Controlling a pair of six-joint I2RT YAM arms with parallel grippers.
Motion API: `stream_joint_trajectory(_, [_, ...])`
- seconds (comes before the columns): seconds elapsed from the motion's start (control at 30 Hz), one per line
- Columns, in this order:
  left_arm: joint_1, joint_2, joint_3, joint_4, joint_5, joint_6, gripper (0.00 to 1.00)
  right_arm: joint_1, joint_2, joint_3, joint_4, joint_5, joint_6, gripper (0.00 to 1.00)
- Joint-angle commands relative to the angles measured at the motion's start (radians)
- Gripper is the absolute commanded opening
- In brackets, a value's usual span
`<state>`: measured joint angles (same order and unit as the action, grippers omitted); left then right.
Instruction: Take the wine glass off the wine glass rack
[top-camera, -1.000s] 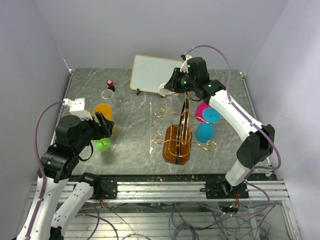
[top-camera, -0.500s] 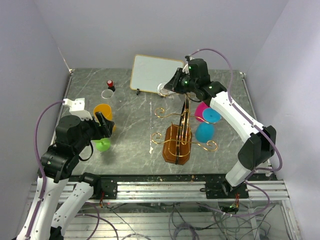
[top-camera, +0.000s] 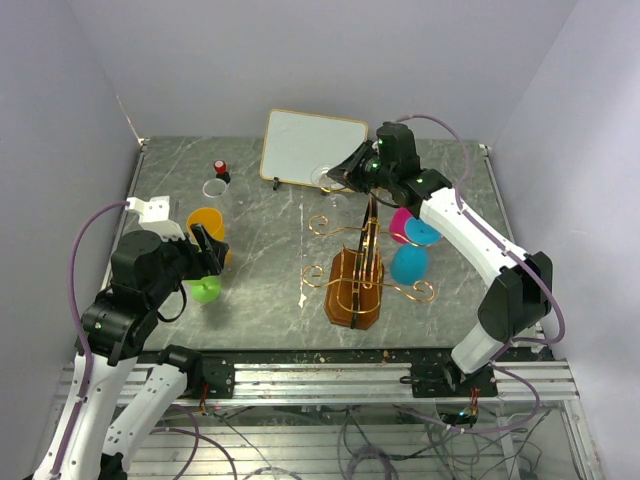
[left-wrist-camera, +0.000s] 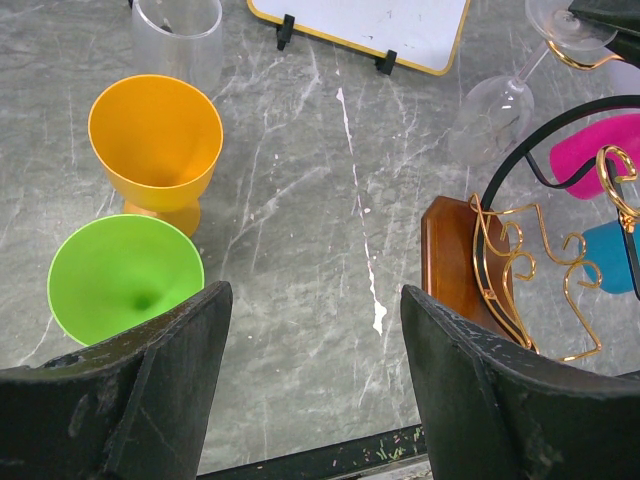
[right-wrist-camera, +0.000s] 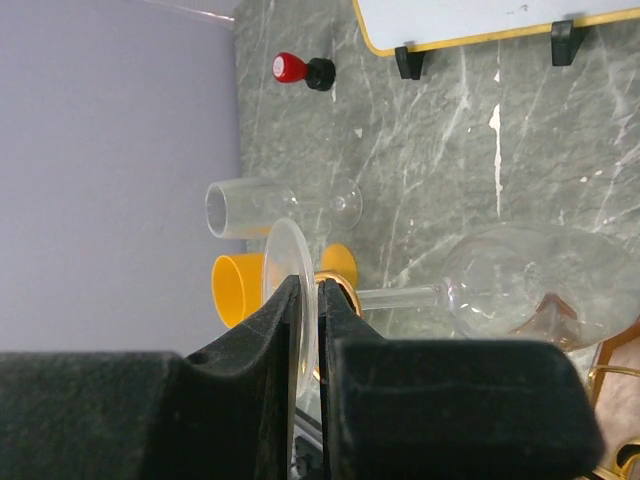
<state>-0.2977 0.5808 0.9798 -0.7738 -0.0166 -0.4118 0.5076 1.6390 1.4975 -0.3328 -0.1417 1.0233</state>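
The clear stemmed wine glass (right-wrist-camera: 520, 285) has its foot pinched edge-on in the right tool's (right-wrist-camera: 312, 330) narrow jaws. It hangs at the far upper end of the brown wooden violin-shaped rack with gold wire arms (top-camera: 352, 290). It should slide out along its wire, level, before lifting.

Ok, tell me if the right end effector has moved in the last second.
Yes. In the top view the right end effector has turned almost in place; it still partly covers the white board's right edge.
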Motion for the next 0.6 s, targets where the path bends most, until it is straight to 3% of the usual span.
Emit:
stream_joint_trajectory(0.0, [0.008, -0.007, -0.007, 0.03, 0.003, -0.006, 0.78, -0.008, -0.029, -0.02, 0.095, 0.003, 0.084, 0.0])
stream_joint_trajectory(0.33, [0.008, -0.009, -0.007, 0.03, 0.001, -0.008, 0.78, -0.008, -0.053, -0.055, 0.161, -0.147, 0.146, 0.0])
stream_joint_trajectory(0.57, [0.008, -0.001, -0.007, 0.03, 0.006, -0.005, 0.78, -0.009, -0.115, -0.091, 0.186, -0.16, 0.159, 0.0])
